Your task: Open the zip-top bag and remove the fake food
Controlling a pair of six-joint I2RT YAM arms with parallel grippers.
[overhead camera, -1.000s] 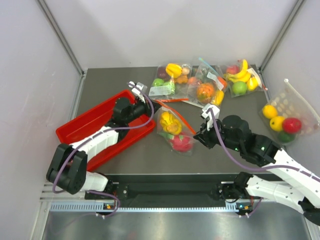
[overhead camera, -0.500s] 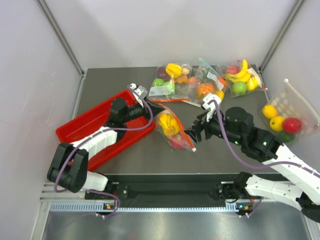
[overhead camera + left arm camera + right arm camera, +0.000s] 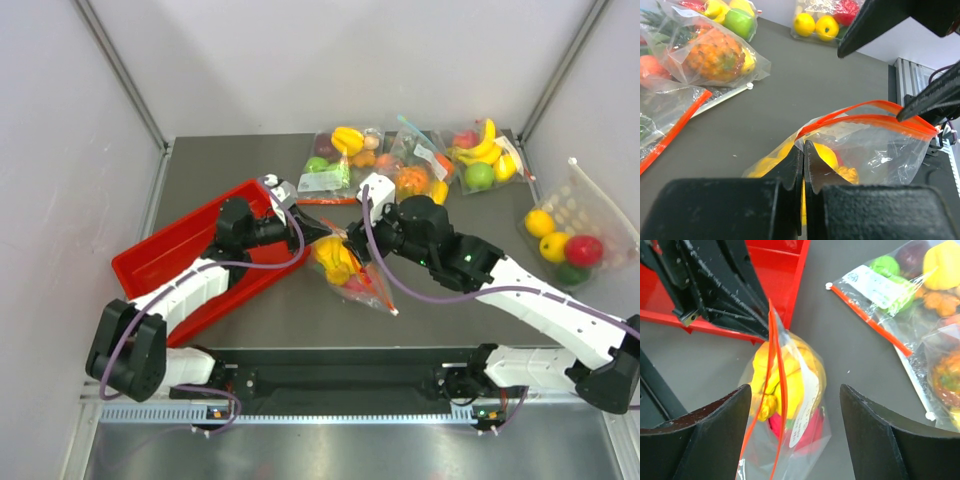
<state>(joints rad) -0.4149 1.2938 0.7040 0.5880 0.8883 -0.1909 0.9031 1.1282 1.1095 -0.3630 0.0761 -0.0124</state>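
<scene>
the zip-top bag sits mid surface, just right of the red tray, standing mouth up with its red-orange zip strip on top. can't tell if the strip is sealed. left hand is clenched on the bag's corner right by the strip. right hand hangs over it, fingers spread wide either side of the strip, grasping nothing. fake food is inside: yellow banana on top, pink-red dragon fruit below. other fruit bags lie along the far edge.
</scene>
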